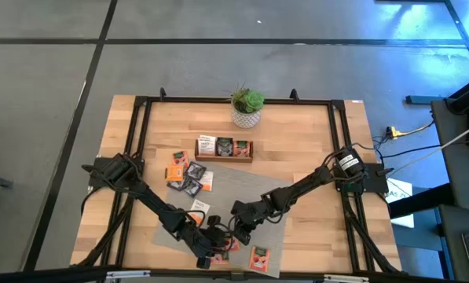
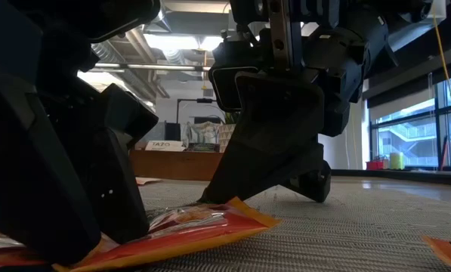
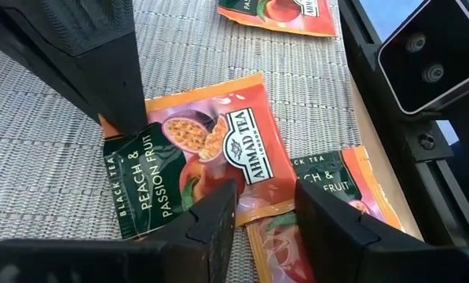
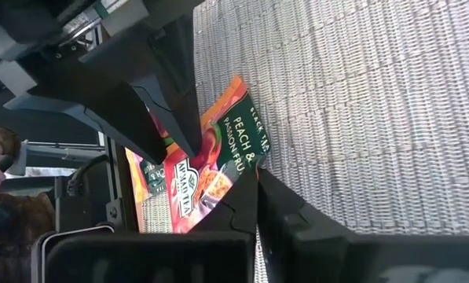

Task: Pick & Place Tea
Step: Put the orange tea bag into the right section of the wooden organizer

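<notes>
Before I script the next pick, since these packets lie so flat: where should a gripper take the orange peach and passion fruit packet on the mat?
By a thin edge. The orange packet lies flat on the grey mat, so probably come from above at a corner and close across it. The right gripper is shut on one edge; the left gripper is open at another.

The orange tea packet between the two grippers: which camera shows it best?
The left wrist view: the orange tea packet lies flat, label readable. The right wrist view shows it partly hidden, the low view edge-on, the high view tiny.

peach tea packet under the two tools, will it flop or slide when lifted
The peach packet looks thin and flat, so probably light and bendy. Its glossy wrapper may slip. The right tool, shut on its edge, might drag the packet beneath.
</notes>
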Controlling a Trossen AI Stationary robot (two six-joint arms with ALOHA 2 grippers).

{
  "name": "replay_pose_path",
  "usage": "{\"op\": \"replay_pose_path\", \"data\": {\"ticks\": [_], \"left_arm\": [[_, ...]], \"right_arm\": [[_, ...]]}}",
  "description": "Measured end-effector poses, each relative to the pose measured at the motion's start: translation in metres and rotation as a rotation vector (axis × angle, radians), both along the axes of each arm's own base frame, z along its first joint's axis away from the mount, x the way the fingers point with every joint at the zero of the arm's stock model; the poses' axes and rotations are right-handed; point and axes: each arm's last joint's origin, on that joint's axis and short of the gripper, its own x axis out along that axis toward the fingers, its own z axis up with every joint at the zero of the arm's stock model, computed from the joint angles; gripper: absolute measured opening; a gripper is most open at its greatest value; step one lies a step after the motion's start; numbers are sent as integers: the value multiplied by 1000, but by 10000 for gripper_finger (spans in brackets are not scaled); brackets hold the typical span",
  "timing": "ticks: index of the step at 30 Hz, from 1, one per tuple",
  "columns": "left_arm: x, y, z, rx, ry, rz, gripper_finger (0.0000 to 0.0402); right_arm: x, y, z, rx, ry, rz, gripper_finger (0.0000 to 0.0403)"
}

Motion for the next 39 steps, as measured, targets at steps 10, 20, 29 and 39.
{"op": "replay_pose_path", "data": {"ticks": [10,20,29,39], "left_arm": [[-5,2,40,-22,-74,-52,128],[-35,28,119,97,-191,-13,127],[-80,82,132,-4,-430,6,127],[-93,112,127,-62,-471,1,127]], "right_arm": [[-1,-2,17,-46,-70,-3,3],[-30,-24,114,-415,-263,-49,2],[-80,-87,156,-895,-342,-165,1],[-88,-200,98,-889,-489,-181,0]]}}
